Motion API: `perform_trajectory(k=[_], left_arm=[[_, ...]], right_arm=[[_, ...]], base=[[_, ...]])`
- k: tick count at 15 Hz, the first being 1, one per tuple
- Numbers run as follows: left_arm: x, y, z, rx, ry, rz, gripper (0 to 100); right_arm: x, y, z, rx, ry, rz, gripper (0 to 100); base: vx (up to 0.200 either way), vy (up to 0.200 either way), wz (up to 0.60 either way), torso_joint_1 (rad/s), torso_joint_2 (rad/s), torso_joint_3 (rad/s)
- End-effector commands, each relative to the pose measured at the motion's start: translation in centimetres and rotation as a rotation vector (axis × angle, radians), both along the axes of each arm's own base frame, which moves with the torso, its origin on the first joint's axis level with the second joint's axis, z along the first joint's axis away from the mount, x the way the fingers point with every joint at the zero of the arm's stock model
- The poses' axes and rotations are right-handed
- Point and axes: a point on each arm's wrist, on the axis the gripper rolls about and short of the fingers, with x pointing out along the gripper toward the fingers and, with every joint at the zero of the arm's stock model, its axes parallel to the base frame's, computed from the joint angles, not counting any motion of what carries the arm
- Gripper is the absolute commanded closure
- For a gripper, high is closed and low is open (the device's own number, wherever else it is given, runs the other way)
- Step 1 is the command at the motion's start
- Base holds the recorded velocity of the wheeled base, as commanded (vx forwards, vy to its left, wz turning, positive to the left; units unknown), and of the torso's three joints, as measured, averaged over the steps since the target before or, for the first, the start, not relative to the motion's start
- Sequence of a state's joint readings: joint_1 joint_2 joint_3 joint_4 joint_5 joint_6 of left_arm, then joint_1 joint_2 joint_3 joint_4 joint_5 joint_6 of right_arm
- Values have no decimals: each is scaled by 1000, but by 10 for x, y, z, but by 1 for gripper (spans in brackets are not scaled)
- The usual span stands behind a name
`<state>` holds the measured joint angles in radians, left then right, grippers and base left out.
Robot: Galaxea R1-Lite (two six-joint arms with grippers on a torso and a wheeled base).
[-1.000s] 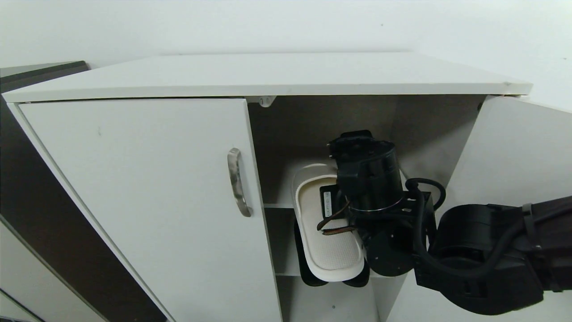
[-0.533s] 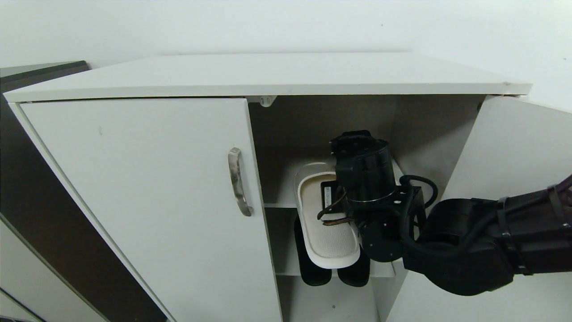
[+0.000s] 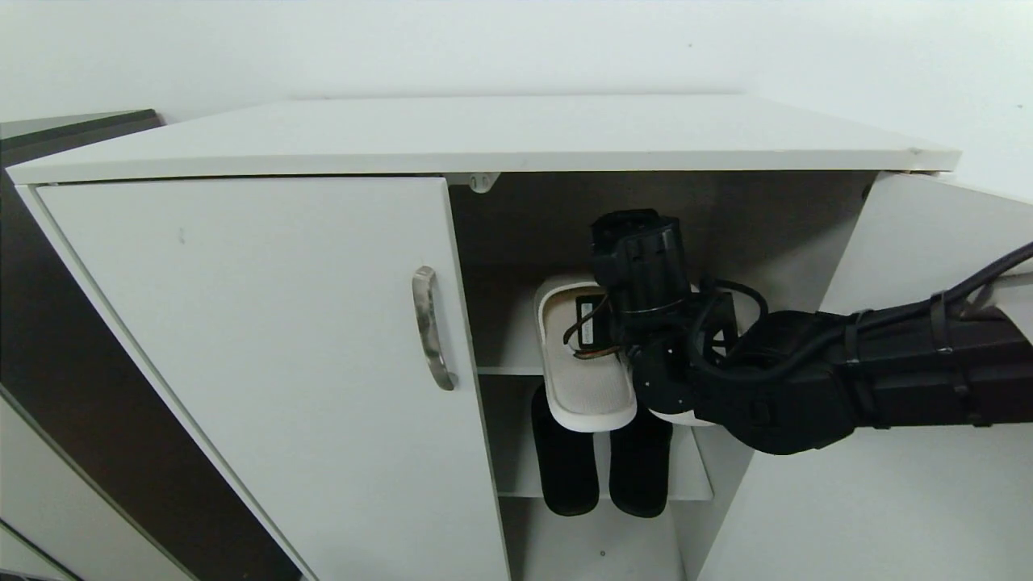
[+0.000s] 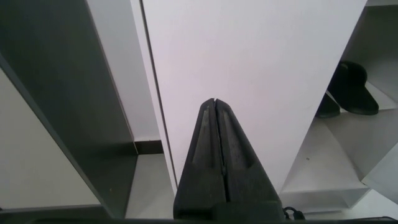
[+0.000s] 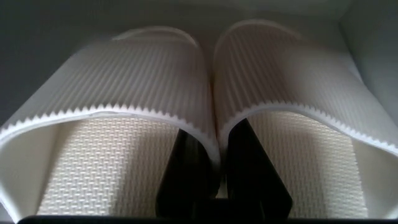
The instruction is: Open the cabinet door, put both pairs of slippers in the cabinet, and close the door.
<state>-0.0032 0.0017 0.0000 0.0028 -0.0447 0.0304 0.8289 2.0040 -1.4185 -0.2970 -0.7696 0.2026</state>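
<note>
A small white label (image 3: 591, 311) is seen on the right gripper (image 5: 217, 180) inside the cabinet (image 3: 484, 137); its print is too small to be read. The gripper is clamped on the white slippers (image 3: 585, 379), one finger tucked into each, and they are held over the cabinet's upper shelf (image 3: 504, 343), heels jutting past its front edge. Black slippers (image 3: 601, 468) are set on the shelf below. The left gripper (image 4: 214, 109) is pressed closed, empty, before the cabinet's closed left door (image 3: 266, 339).
</note>
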Motion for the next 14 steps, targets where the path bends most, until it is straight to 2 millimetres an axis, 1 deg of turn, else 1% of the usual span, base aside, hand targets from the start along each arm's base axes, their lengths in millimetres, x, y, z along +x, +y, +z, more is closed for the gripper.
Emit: perform_trajectory(k=[1,3,5,14], left_arm=[[0,0,0,0,0,0,100],[0,0,0,0,0,0,100],[0,0,0,0,0,0,100],[0,0,0,0,0,0,100]], right_arm=[[12,3,3,4,-4,-16,100],[17,3,8,8,-8,-26,100],[20,5,8,10,-12,-28,100],[23,9,3,2,-5,-31,100]], base=[[0,0,0,0,0,0],[0,0,0,0,0,0],[0,0,0,0,0,0],[0,0,0,0,0,0]])
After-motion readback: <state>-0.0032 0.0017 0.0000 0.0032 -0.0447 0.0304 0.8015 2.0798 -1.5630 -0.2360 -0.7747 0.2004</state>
